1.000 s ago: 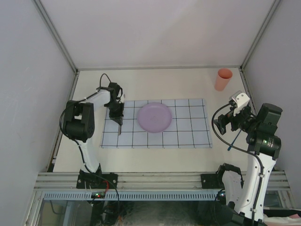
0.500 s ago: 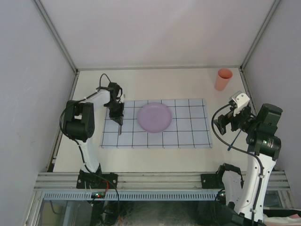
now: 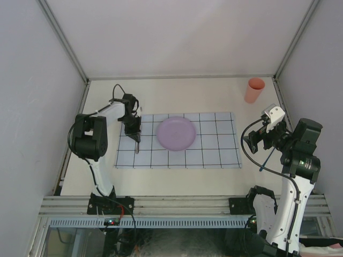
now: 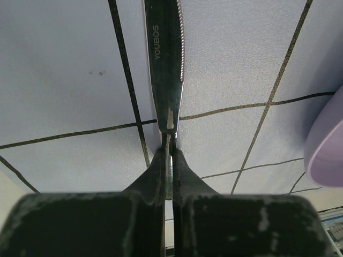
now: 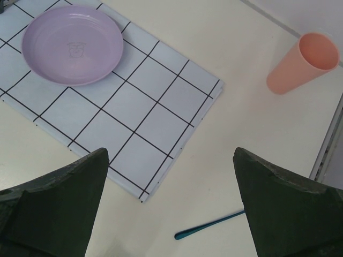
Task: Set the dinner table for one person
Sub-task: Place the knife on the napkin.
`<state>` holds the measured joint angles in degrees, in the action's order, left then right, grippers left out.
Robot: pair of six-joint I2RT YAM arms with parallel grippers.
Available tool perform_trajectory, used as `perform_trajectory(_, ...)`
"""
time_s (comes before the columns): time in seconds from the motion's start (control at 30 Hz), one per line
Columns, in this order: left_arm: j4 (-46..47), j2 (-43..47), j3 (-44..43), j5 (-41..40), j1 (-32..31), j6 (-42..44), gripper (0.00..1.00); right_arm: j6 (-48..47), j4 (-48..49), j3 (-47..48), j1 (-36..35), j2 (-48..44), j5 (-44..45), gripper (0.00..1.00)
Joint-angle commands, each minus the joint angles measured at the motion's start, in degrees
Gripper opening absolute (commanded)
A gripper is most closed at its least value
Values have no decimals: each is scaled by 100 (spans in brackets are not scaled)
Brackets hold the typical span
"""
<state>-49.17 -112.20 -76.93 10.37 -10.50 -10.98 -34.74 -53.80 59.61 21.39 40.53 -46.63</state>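
The dinner table (image 3: 182,96) is a plain off-white top. On it lies a pale blue-grey grid cloth (image 3: 214,147) with a lilac plate (image 3: 175,133) on its middle. My left gripper (image 3: 134,134) hangs over the cloth's left part, left of the plate. It is shut (image 4: 170,152) on the handle of a dark metal knife (image 4: 165,64), whose serrated blade points away over the cloth (image 4: 69,69). The plate's rim (image 4: 327,144) shows at the right. My right gripper (image 3: 256,140) stands open (image 5: 171,152), above bare table (image 5: 236,134) off the cloth's right edge (image 5: 144,123), holding nothing.
An orange cup (image 3: 254,90) stands upright at the back right corner, also in the right wrist view (image 5: 300,63). A thin teal utensil handle (image 5: 206,227) (image 3: 266,159) lies on the table near the right arm. Aluminium rails and grey walls close in the table.
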Motion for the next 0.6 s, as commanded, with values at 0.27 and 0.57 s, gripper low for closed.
perform_trajectory(0.27,23,-12,-191,-9,2,-25,0,-38,102,-98,29,-73,-89,100)
perform_trajectory(0.57,-12,117,-258,-121,2,47,20,-52,79,-122,23,-124,-101,100)
